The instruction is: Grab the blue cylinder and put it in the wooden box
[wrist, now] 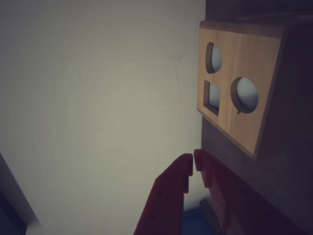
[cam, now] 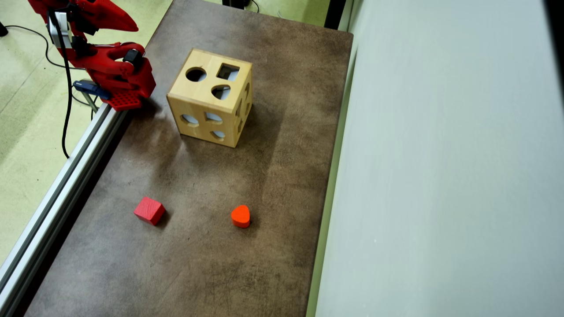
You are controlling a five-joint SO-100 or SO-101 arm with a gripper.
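Observation:
The wooden box (cam: 194, 94) stands on the far part of the brown table (cam: 211, 264), with round, square and heart-like holes in its faces. The wrist view shows one holed face of the wooden box (wrist: 254, 54) at the upper right. No blue cylinder shows on the table in either view. My red gripper (wrist: 193, 161) is shut, tips almost touching, with nothing seen between them. A blurred blue patch (wrist: 193, 223) lies low behind the fingers; I cannot tell what it is. Overhead, the gripper (cam: 132, 26) sits folded back at the top left, apart from the box.
A red cube (cam: 150, 210) and an orange-red heart block (cam: 240, 215) lie on the near half of the table. An aluminium rail (cam: 66, 176) runs along the left edge, with a blue clamp (cam: 90, 88) by the arm's base. A pale wall (cam: 440, 176) borders the right.

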